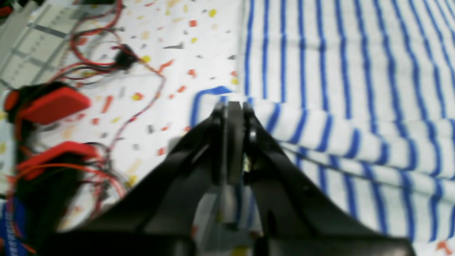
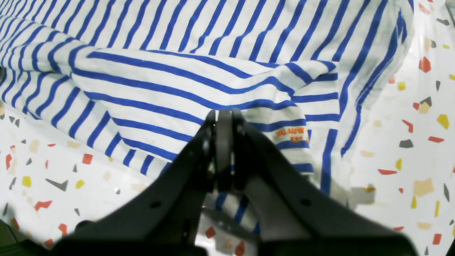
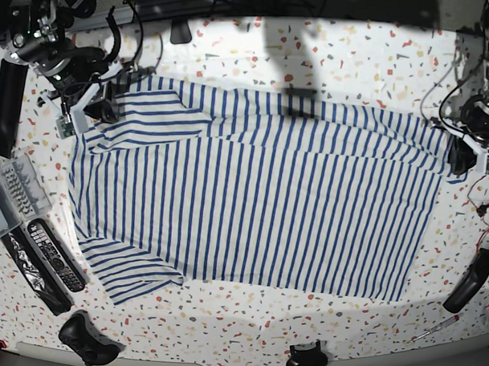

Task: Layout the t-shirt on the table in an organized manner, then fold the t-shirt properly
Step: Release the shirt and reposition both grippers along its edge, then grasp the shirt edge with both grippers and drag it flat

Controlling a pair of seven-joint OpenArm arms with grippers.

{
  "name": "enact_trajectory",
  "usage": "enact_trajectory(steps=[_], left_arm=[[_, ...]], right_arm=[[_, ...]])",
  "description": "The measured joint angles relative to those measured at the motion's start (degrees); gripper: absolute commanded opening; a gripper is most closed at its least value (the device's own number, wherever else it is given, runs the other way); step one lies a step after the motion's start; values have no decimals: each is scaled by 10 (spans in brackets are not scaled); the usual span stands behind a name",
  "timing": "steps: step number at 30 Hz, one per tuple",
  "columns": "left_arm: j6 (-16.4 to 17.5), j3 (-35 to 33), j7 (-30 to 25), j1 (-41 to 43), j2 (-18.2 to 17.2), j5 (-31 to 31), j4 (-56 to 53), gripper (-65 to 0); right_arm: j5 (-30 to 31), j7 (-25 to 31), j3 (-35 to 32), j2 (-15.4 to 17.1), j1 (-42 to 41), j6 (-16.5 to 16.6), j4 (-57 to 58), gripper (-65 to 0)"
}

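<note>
So in your base view, starting from the left edge: there's a clear plastic box and two remote controls lying on the terrazzo table, with a black game controller nearer the bottom corner. Up top left, your right gripper sits on the upper sleeve of the striped t-shirt. Check the right wrist view and you'll see the jaws pressed fully together, pinching a bunched fold of the sleeve right by the orange printed lettering.

The shirt itself is spread mostly flat across the middle of the table, sleeves toward the left, hem toward the right, a few wrinkles along the top edge.

Over on the right, your left gripper is at the hem corner. The left wrist view is blurry, but the jaws are closed tight on the hem edge. Red and black wires trail across the table beside it.
</note>
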State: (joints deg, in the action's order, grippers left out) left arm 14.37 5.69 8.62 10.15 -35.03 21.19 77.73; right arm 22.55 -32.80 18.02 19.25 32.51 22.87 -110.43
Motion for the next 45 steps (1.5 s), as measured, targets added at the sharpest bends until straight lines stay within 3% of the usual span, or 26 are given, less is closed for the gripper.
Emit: enact_trajectory(steps=[9,13,16,19,28,35,45], left_arm=[[3,1,-25,-28,40,-1,-75,-650],[59,3,-31,-42,48,0,-121,-650],[61,4,-41,-21,47,-5,-121,-650],[63,5,-60,7,46,-22,-119,-650],[57,14,-89,112,39,-19,-66,-650],[56,56,-45,212,41,-24,24,-650],[65,96,-21,257,44,-30,61,-650]], right_arm=[[0,7,-2,0,-45,-1,77,-650],[0,-2,-15,-1,-80,1,150,-650],[-39,14,-22,0,-84,2,174,-650],[-70,38,-22,1,-69,2,174,-650],[-72,55,-21,9,-1,0,144,-650],[-76,35,20,9,68,2,87,-650],[-74,23,73,8,121,4,62,-650]])
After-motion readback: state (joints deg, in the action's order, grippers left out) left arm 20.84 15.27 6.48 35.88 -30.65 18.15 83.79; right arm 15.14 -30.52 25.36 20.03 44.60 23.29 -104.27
